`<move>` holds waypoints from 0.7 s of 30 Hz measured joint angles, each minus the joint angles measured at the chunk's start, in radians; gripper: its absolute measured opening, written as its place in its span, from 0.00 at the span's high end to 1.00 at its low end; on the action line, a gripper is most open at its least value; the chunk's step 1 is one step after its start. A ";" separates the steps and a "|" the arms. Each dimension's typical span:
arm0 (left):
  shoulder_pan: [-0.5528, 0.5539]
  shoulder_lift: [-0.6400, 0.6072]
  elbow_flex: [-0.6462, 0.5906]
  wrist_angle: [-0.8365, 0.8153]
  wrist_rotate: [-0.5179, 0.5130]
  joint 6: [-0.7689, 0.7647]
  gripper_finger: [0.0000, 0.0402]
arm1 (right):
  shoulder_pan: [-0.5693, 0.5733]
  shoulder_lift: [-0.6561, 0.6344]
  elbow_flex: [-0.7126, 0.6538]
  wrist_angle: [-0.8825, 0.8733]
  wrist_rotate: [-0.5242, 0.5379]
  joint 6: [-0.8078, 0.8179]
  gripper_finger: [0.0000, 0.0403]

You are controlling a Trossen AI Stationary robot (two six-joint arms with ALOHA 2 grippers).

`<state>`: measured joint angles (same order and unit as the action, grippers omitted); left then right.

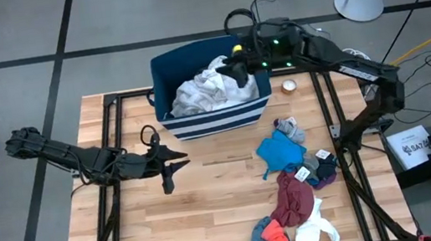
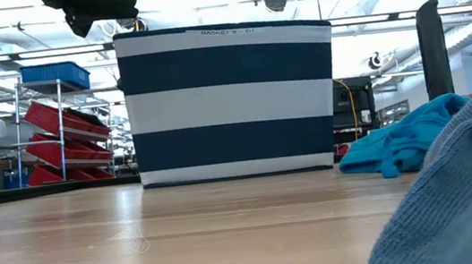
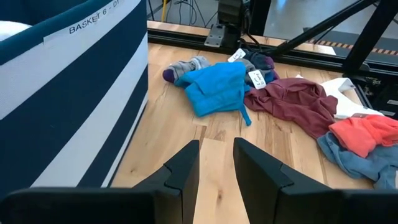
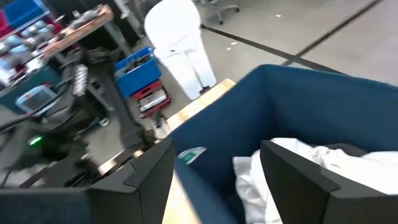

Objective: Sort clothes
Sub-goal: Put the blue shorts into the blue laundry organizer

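The clothes (image 1: 293, 194) by the desk's right edge look soft and light; pinch a raised fold. Left end effector (image 1: 168, 180) and right end effector (image 4: 214, 165) both stand spread, empty.

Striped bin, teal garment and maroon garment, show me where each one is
striped bin (image 1: 224, 122): high view, front wall.
teal garment (image 1: 281, 153): high view, its middle.
maroon garment (image 3: 292, 99): left wrist view, its middle.

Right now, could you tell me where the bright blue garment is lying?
In the high view the bright blue garment lies on the table's right side, just in front of the striped bin, with the maroon garment next to it.
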<state>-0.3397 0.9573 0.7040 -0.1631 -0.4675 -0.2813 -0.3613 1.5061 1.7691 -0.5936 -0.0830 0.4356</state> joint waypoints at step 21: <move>0.000 0.000 0.000 0.000 0.000 -0.028 0.73 | 0.238 -0.044 0.000 -0.139 0.002 -0.003 0.44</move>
<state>-0.3397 0.9573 0.7040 -0.1635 -0.4675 -0.3092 -0.1236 1.4626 1.7695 -0.7329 -0.0810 0.4326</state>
